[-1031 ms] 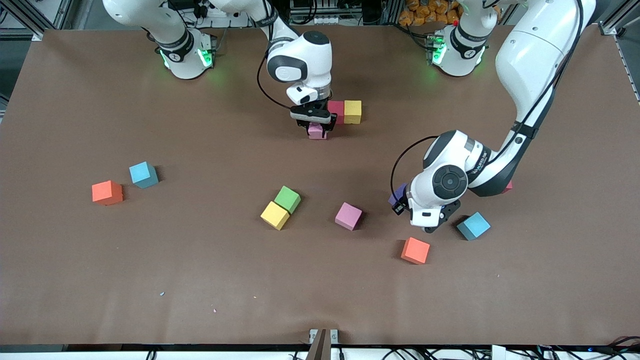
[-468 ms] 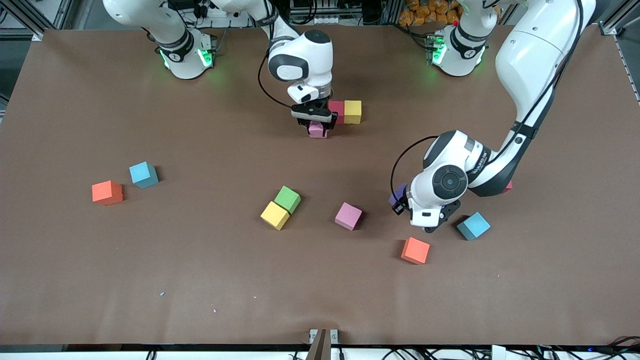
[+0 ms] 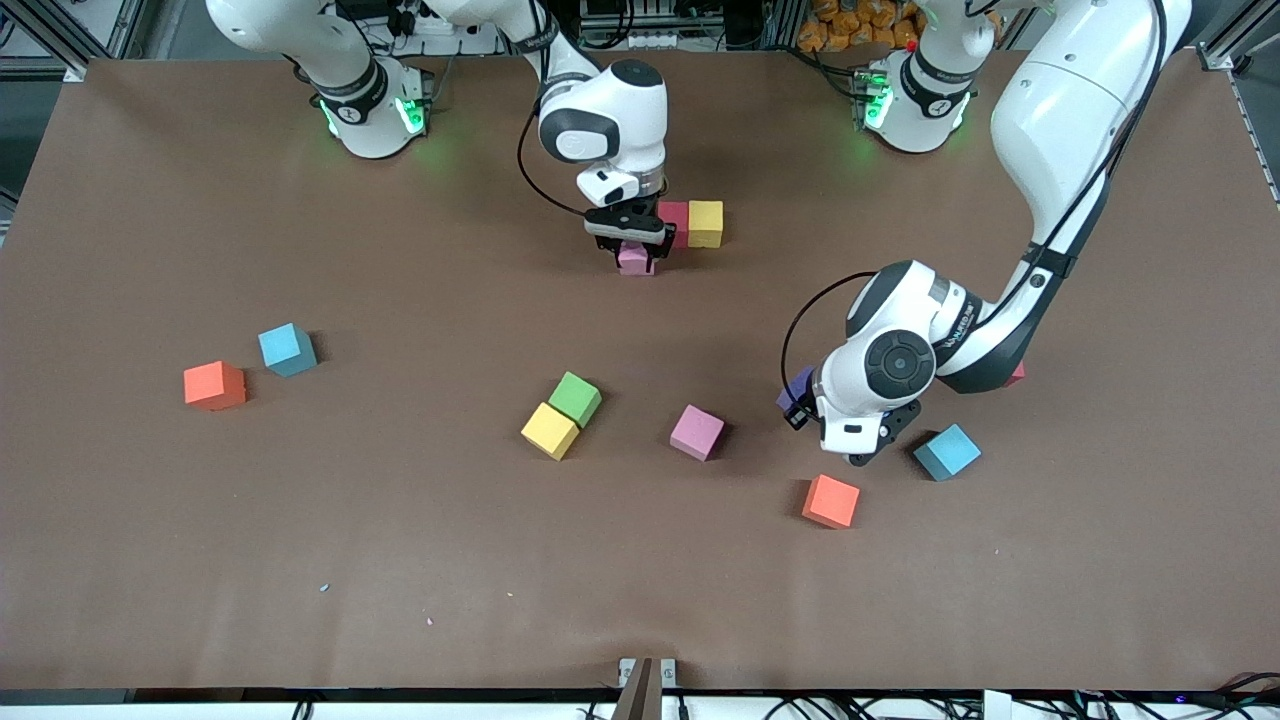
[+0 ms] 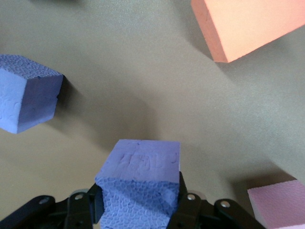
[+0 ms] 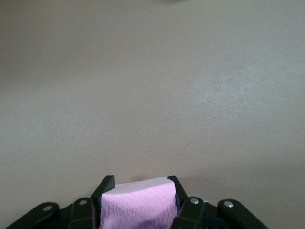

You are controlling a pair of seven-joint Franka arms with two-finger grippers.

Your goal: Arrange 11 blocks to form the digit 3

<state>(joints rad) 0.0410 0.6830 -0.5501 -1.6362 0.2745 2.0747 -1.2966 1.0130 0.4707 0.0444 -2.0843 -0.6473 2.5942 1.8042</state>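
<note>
Near the bases you have two touching blocks (image 3: 690, 223), with a third block (image 3: 632, 265) in the right claw (image 3: 634, 257) just beside them. Nearer the front camera, a touching pair (image 3: 562, 415) sits mid-counter (image 3: 400, 560), with loose blocks (image 3: 697, 432) toward both ends.

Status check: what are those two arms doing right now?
Right end effector shut on pink block, beside red block. Left end effector shut on blue-purple block. Nothing in the way.

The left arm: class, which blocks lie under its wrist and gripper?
A purple block pokes out beside the wrist, and a red block peeks from under the forearm. The left gripper is shut on a blue-purple block, which the front camera cannot see.
</note>
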